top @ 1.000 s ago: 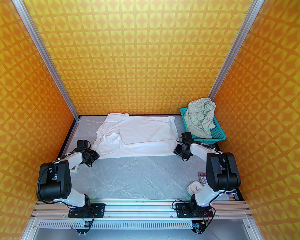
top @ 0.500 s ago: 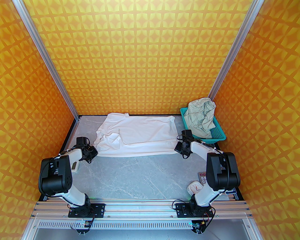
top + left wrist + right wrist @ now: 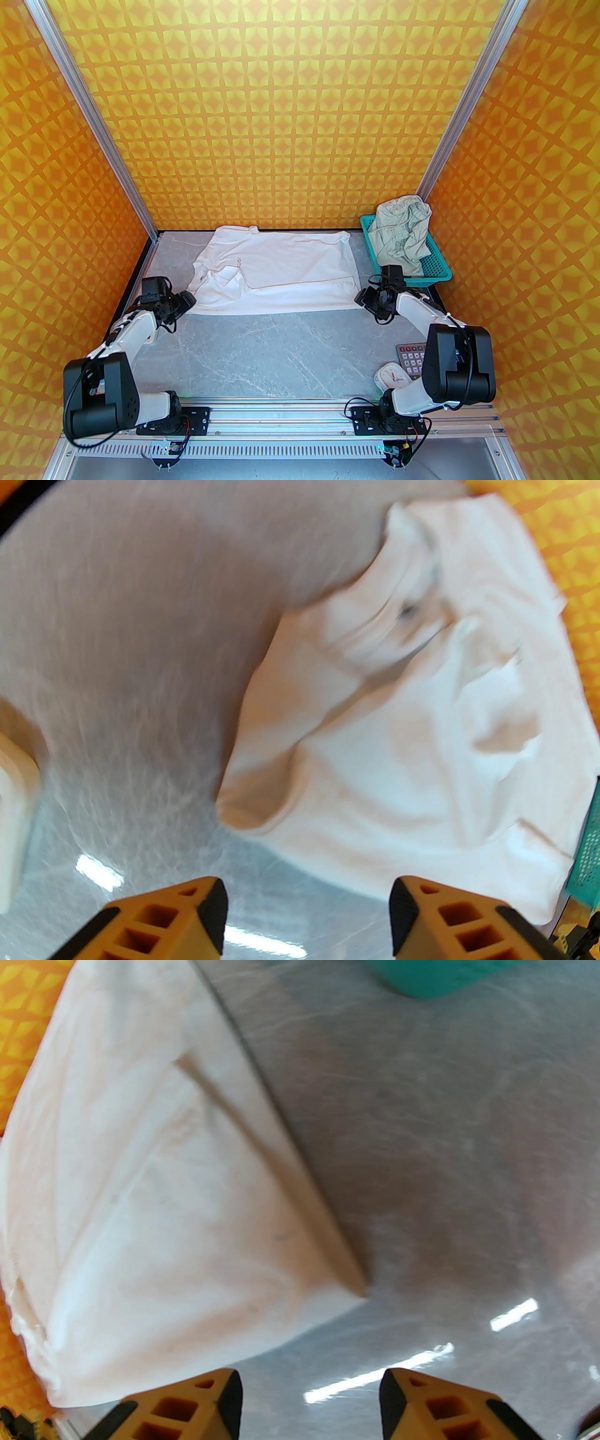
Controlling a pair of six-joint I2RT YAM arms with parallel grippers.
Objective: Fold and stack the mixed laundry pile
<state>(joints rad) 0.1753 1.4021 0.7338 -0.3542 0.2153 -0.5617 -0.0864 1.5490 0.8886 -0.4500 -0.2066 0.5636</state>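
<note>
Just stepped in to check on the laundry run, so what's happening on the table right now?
Two robot arms are working on a white T-shirt that lies spread out at the far side of the table, with some rumpling near its left sleeve. The left gripper is at the shirt's near left corner and the right gripper at its near right corner, both open and holding nothing. The pale shorts sit bunched in the teal basket at the far right, not yet folded.

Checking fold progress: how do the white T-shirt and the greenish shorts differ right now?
The white T-shirt lies spread nearly flat; the shorts sit crumpled in a heap. The T-shirt rests on the table, the shorts in the teal basket. Both are soft cloth, not yet stacked.
</note>
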